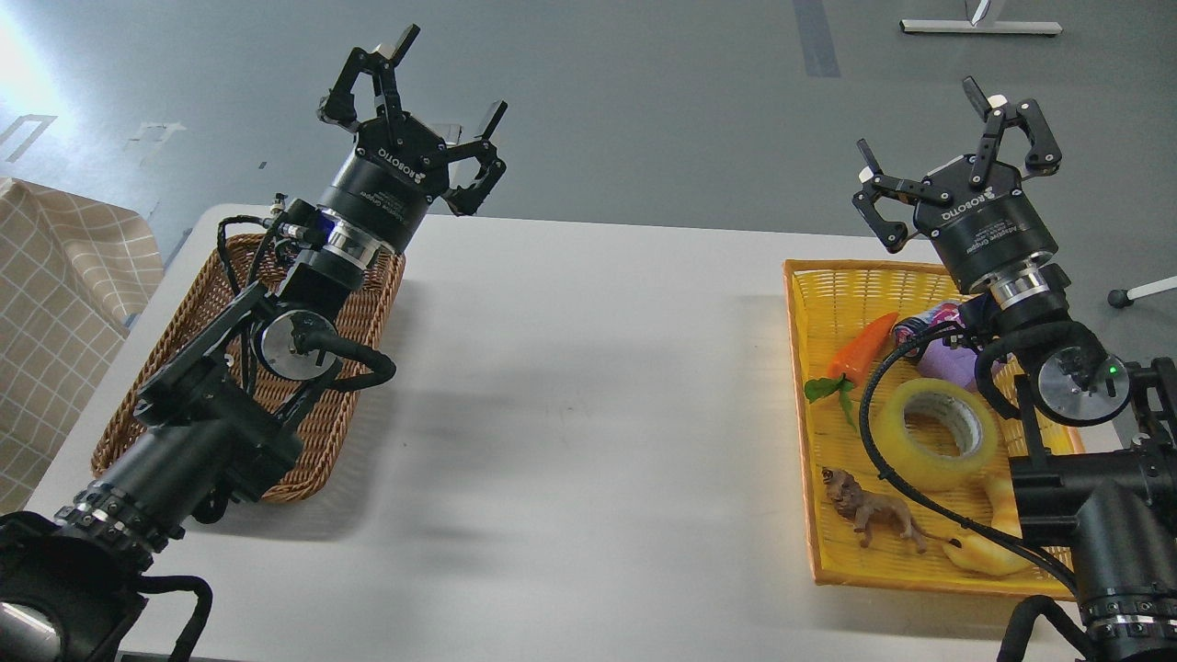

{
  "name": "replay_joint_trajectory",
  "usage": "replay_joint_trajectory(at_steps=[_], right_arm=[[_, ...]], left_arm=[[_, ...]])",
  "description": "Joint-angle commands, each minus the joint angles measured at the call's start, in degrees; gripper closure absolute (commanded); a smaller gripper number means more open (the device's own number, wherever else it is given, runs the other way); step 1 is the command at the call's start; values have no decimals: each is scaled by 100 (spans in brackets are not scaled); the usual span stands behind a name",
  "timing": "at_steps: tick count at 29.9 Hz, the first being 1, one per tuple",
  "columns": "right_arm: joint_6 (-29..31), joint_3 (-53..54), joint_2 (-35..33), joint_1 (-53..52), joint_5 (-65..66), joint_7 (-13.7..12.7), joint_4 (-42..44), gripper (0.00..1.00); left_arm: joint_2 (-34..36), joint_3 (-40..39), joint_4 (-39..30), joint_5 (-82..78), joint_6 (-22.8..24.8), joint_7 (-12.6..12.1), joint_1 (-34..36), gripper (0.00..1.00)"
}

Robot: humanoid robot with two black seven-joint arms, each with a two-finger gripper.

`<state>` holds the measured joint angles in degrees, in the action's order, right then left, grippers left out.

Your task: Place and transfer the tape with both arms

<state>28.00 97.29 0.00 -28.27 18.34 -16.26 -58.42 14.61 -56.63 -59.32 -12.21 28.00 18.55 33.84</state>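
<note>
The tape [936, 432], a wide yellowish translucent roll with a grey-white core, lies flat in the yellow tray [828, 285] at the right. My right gripper [952, 129] is open and empty, raised above the tray's far end, well above and behind the tape. My left gripper [414, 87] is open and empty, raised above the far end of the brown wicker basket [175, 359] at the left. My right arm and its cable cover part of the tray's right side.
The yellow tray also holds an orange carrot toy [855, 354], a purple object [947, 363], a brown lion figure [874, 515] and a yellow croissant-shaped toy [993, 547]. The white table [588, 414] spans between basket and tray. A checked cloth [55, 303] is at far left.
</note>
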Motion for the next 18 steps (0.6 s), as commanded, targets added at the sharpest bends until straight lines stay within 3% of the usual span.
replay_joint_trajectory(at_steps=[1,11,18], right_arm=[[0,-79,0,5,20,0,-21,0],[0,-377,-88,-65,661,-9,-47,0],[0,-1123,-903,-135,802,-53,-91,0]], left_arm=[[-2,-6,0,0,0,-1,0,2],[-2,-68,0,0,0,-1,0,2],[-11,-68,0,0,0,-1,0,2]])
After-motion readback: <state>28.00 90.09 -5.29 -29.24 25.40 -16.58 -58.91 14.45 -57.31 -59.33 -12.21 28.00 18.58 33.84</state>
